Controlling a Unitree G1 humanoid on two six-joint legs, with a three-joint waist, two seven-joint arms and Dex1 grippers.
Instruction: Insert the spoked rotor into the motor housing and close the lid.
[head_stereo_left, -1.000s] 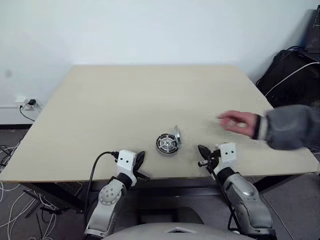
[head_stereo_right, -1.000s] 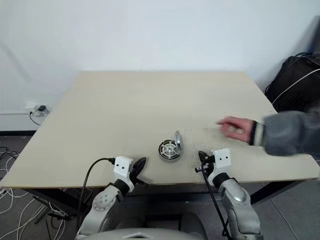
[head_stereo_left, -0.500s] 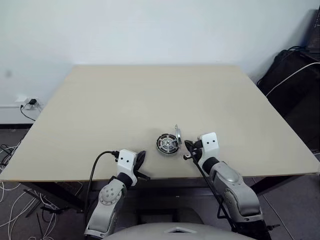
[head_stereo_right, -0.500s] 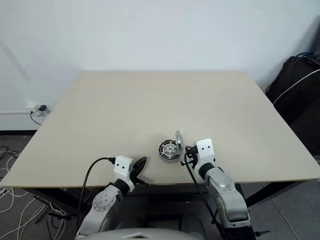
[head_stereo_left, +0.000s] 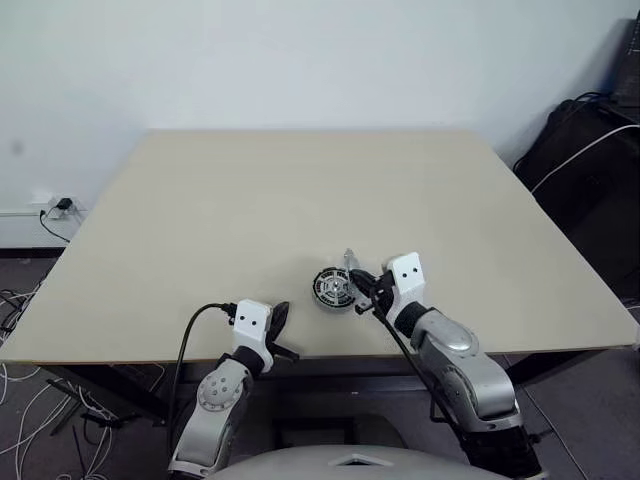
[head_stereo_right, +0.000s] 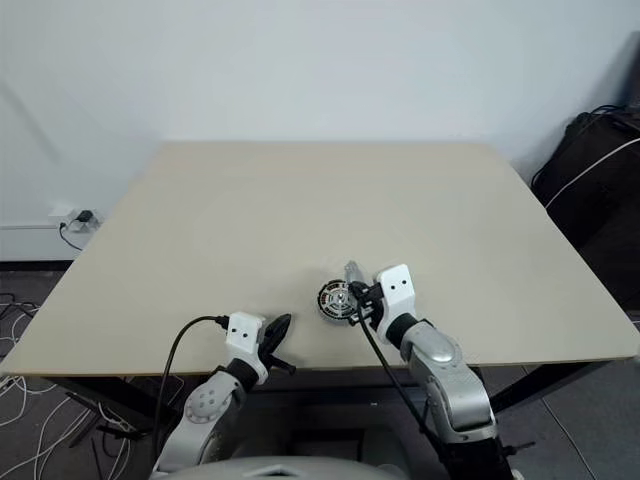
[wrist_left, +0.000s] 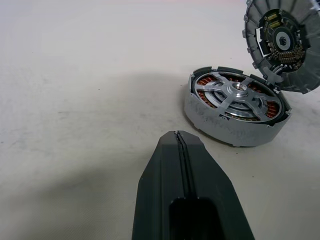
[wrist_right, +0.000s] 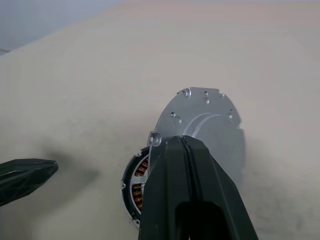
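The beige tabletop (head_stereo_left: 300, 190) carries the work near its front edge, with a white wall behind it and dark bags (head_stereo_left: 585, 150) off its right side. The right arm reaches in from the front right, its claw (head_stereo_left: 358, 283) with fingers pressed together, the tips right behind the lid (wrist_right: 202, 117); whether they touch it cannot be told. The left claw (head_stereo_left: 279, 318) sits at the tabletop's front edge, fingers also together and holding nothing, pointing toward the housing (wrist_left: 235, 127) and a little apart from it. The housing rests flat on the tabletop, a round grey cup with copper windings showing around its inside. The lid stands nearly upright at the housing's far right edge, its ribbed inner face with a dark centre turned toward the left claw and its plain silver back toward the right claw. The rotor (wrist_left: 239, 94) lies seated inside the housing, spokes and hub facing up.
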